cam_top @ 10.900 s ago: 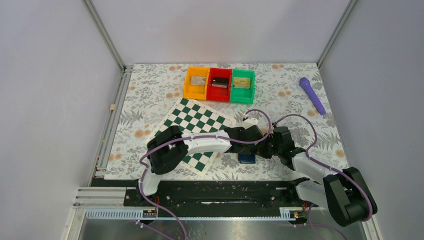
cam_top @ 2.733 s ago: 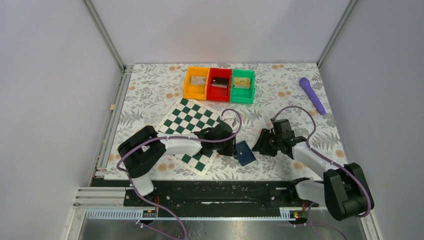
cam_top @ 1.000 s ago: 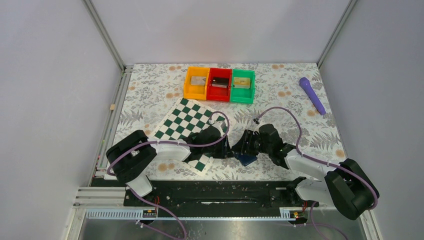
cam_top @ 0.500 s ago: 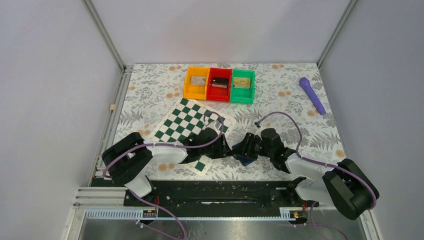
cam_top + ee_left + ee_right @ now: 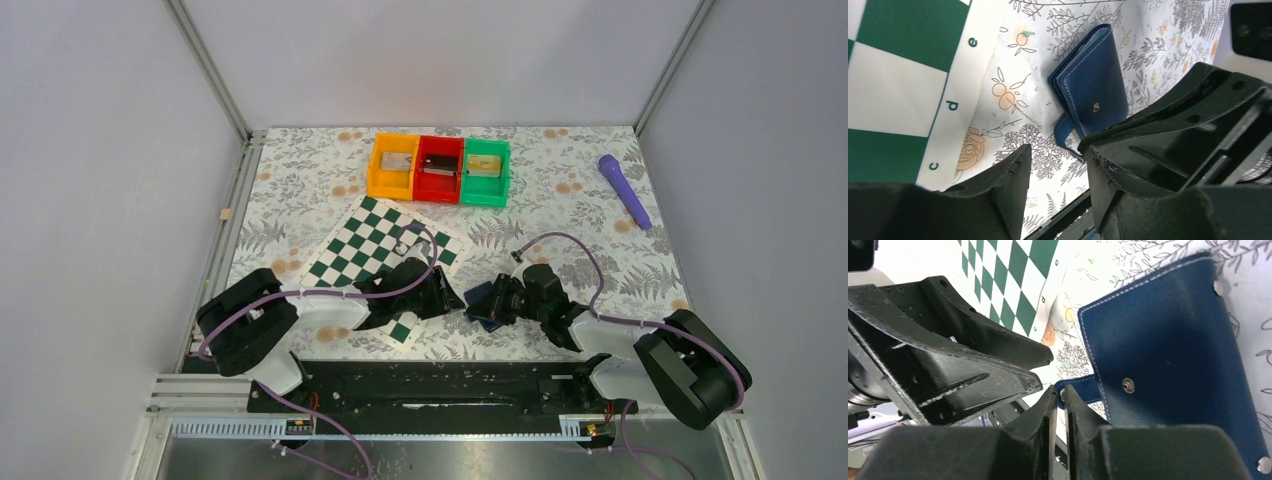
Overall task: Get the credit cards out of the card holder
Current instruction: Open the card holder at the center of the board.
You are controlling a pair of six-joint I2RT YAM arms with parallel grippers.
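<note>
1. Table (image 5: 300, 180): covered with a floral cloth and enclosed by grey walls.

2. Left arm: reaches from its base across the near corner of the chessboard (image 5: 370, 245), low over the surface. The left gripper (image 5: 1057, 150) is released. Its fingers stand apart with cloth and the end of the strap visible between them, and they point at the card holder from just beside it without touching it.

3. Right arm: reaches in low from the opposite side. The right gripper (image 5: 1060, 390) is clenched almost fully, and its fingertips are closing around the end of the card holder's strap.

4. Chessboard: a green-and-white board lying flat at an angle near the table centre.

5. Bins: an orange bin (image 5: 372, 170), a red bin (image 5: 437, 198) and a green bin (image 5: 505, 175) stand touching in a row at the far side. Each holds a small flat item.

6. Purple pen-like object (image 5: 624, 190): lies at the far right, well apart from everything else.

7. Card holder (image 5: 478, 296): a blue wallet with white stitching, lying flat on the cloth just beside the near right corner of the chessboard, between the two grippers. It is folded closed, so its inner pockets are hidden.

8. Strap (image 5: 1064, 134): unfastened, projecting from the card holder's near edge.

9. Snap stud (image 5: 1095, 106): exposed on the upper face.
</note>
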